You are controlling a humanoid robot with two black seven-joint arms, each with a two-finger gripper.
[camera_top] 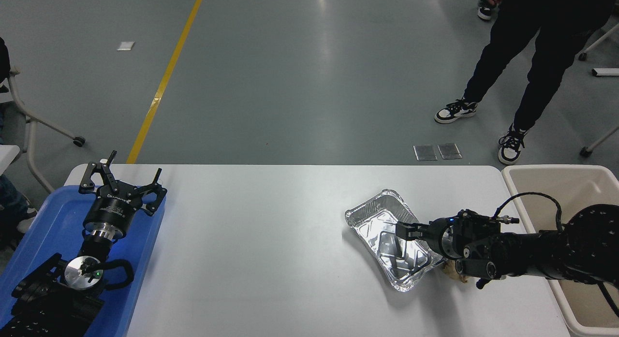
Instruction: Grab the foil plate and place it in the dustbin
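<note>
The foil plate [387,240], a shiny silver rectangular tray with crinkled walls, lies on the white table [266,240] right of centre. My right gripper [405,229] comes in from the right and sits low over the plate's right wall, its tip above the plate's inside. The beige dustbin [551,170] stands off the table's right end, partly covered by my right arm. My left gripper [121,181] is parked, open and empty, over the blue tray at the lower left.
A crumpled brown paper ball [457,275] lies against the plate's right end, mostly hidden under my right arm. A flat blue tray [43,230] lies at the table's left end. A person's legs [522,61] stand beyond the far right corner.
</note>
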